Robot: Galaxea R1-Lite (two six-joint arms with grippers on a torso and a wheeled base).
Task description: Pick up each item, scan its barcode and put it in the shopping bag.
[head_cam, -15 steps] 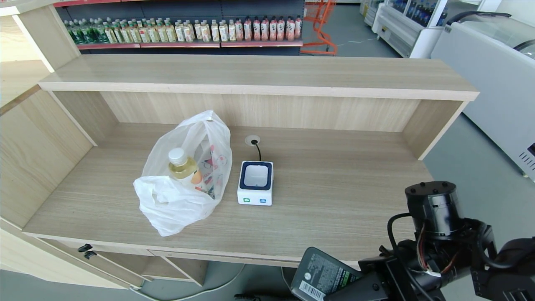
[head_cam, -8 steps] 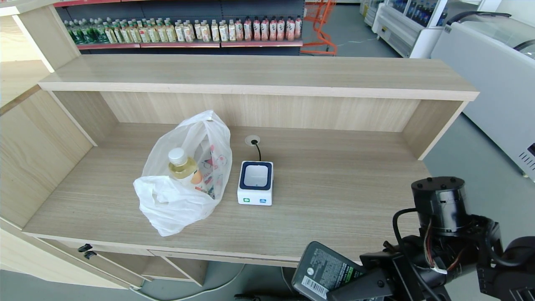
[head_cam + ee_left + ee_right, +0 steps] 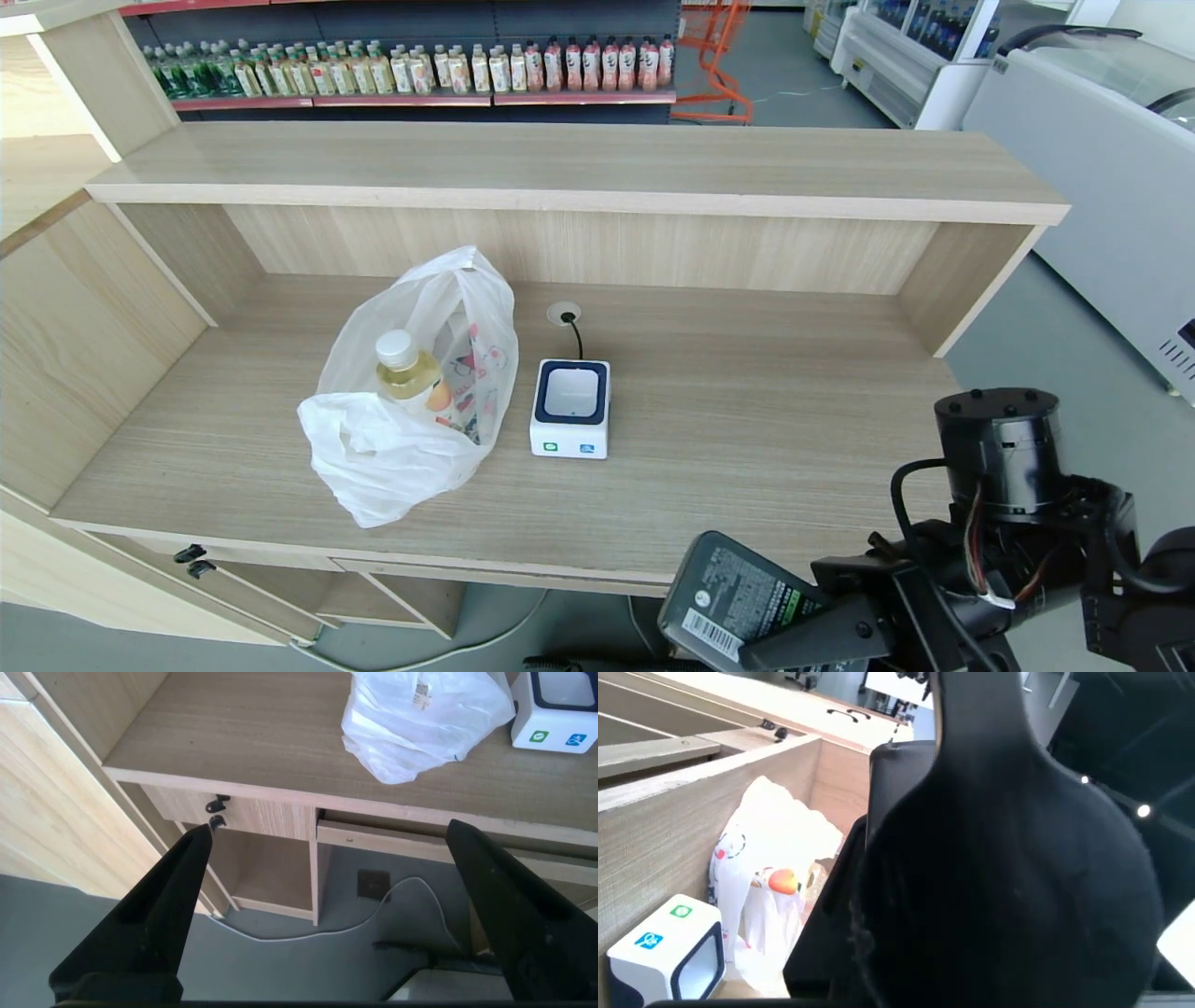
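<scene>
Above the counter's (image 3: 747,420) front edge, toward its right end, the dark packet (image 3: 724,593) hangs clear of the wood, pinched at one end by the right gripper (image 3: 805,627). Its long axis runs out from the fingers toward the robot's left and slightly toward the counter. Flat, rectangular and round-cornered, the packet shows a printed face with a green patch, and a white barcode label (image 3: 707,635) at its free, near corner; that face is turned upward.

The scanner (image 3: 570,408), a white block with a dark-framed window facing up, stands near the middle of the counter, farther in and to the left of the packet. The coming move likely turns on this: the barcode faces up while the window does too, so the packet would need carrying inward and turning label-down.

Just beside the scanner, toward the left end, the shopping bag (image 3: 392,457) sits slumped open with a capped bottle (image 3: 411,373) upright inside.

The left gripper (image 3: 327,831) is held above counter height, in front of the edge near the left end, fingers spread and empty; the right arm is the nearer one.
</scene>
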